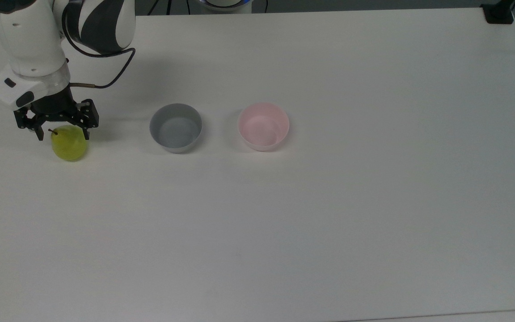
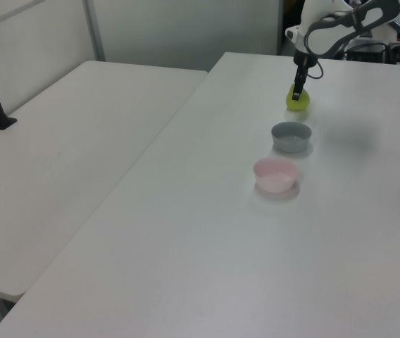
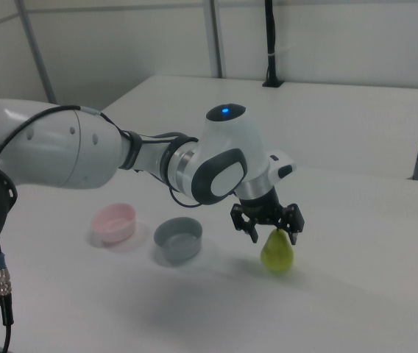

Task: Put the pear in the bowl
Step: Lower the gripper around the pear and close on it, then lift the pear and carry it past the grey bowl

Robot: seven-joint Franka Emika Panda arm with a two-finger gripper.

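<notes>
The yellow-green pear (image 1: 70, 146) stands upright on the white table at the top view's left, its dark stem up. My gripper (image 1: 63, 133) is open and low over the pear, one black finger on each side of its upper part. I cannot tell whether the fingers touch the fruit. The right view shows the gripper (image 3: 275, 237) straddling the top of the pear (image 3: 277, 254). The pale pink bowl (image 1: 263, 126) sits empty near the table's middle, well to the right of the pear in the top view. In the left view, the pear (image 2: 298, 103) lies beyond the bowl (image 2: 275, 174).
An empty grey bowl (image 1: 175, 128) stands between the pear and the pink bowl, in line with both. A black cable (image 1: 114, 76) loops from my wrist above the table. A second white table (image 2: 66, 155) adjoins on the left view's left.
</notes>
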